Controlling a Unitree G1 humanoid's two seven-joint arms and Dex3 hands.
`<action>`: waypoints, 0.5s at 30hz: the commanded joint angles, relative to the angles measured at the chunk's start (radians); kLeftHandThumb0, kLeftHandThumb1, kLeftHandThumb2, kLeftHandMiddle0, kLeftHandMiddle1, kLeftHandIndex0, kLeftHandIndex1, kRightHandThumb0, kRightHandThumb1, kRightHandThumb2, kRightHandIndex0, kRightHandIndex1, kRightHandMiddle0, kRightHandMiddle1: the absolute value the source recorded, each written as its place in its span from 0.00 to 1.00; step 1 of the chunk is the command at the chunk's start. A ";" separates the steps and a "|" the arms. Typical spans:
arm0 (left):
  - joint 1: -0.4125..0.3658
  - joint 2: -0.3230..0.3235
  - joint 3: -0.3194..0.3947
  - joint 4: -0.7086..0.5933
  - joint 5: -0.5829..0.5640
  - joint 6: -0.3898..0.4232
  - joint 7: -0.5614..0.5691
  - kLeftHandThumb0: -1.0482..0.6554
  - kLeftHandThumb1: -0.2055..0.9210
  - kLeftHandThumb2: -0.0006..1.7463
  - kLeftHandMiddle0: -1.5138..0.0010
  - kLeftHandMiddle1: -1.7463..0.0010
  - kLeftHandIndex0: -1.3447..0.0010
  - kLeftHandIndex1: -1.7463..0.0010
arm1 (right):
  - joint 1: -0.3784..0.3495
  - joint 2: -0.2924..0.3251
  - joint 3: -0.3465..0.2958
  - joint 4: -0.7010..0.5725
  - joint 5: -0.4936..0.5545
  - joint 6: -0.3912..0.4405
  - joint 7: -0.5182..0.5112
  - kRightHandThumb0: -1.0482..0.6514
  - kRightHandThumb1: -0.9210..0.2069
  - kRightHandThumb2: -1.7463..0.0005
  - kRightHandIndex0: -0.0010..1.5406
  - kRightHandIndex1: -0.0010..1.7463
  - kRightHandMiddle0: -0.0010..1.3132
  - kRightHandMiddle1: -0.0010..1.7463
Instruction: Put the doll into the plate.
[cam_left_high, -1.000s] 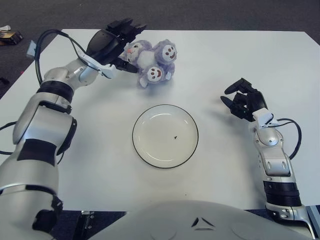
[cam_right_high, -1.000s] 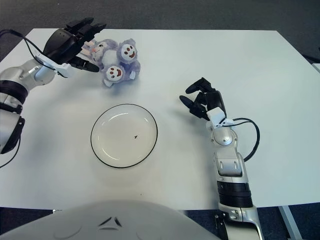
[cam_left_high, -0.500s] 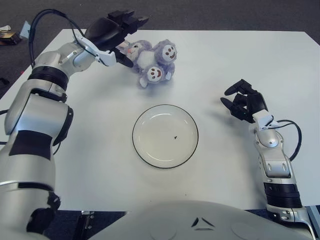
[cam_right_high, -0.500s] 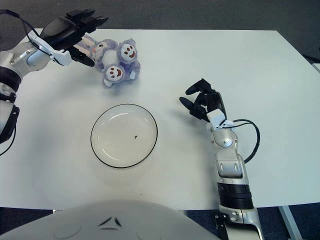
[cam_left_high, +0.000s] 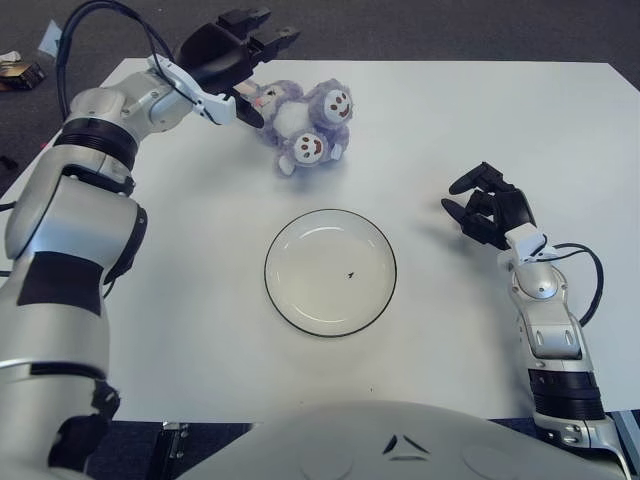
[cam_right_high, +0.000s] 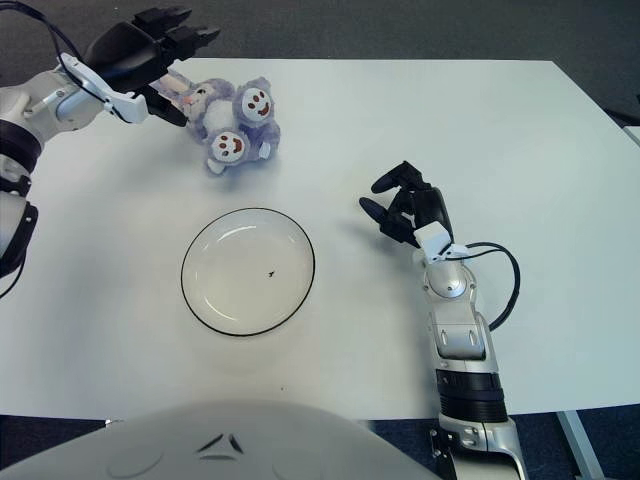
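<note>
While the left hand hovers with fingers spread at the doll's 10 o'clock edge, just beside or perhaps touching it, it grips nothing; the purple doll lies on the white table at 12 o'clock from the plate, apart from its rim; the right hand, fingers loosely curled and holding nothing, shows at the plate's 3 o'clock

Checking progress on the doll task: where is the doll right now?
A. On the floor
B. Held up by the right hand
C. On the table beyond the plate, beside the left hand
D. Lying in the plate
C: the doll lies on the table beyond the plate, which holds nothing, with the left hand open beside it; the right hand shows to the right of the plate.
</note>
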 joint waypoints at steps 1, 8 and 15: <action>-0.041 -0.007 -0.023 0.012 0.019 0.012 0.031 0.27 0.83 0.00 0.89 1.00 0.81 0.97 | 0.010 -0.002 -0.006 0.000 0.005 -0.001 0.005 0.40 0.00 0.84 0.49 1.00 0.35 0.85; -0.056 -0.019 -0.027 0.037 0.005 0.015 -0.018 0.25 0.84 0.00 0.89 1.00 0.81 0.98 | 0.018 0.003 -0.006 -0.009 0.005 0.020 0.003 0.40 0.00 0.84 0.50 1.00 0.35 0.85; -0.066 -0.048 0.026 0.065 -0.086 0.024 -0.226 0.22 0.84 0.00 0.91 1.00 0.83 0.99 | 0.024 0.003 -0.008 -0.013 0.006 0.025 0.004 0.40 0.00 0.84 0.51 1.00 0.35 0.85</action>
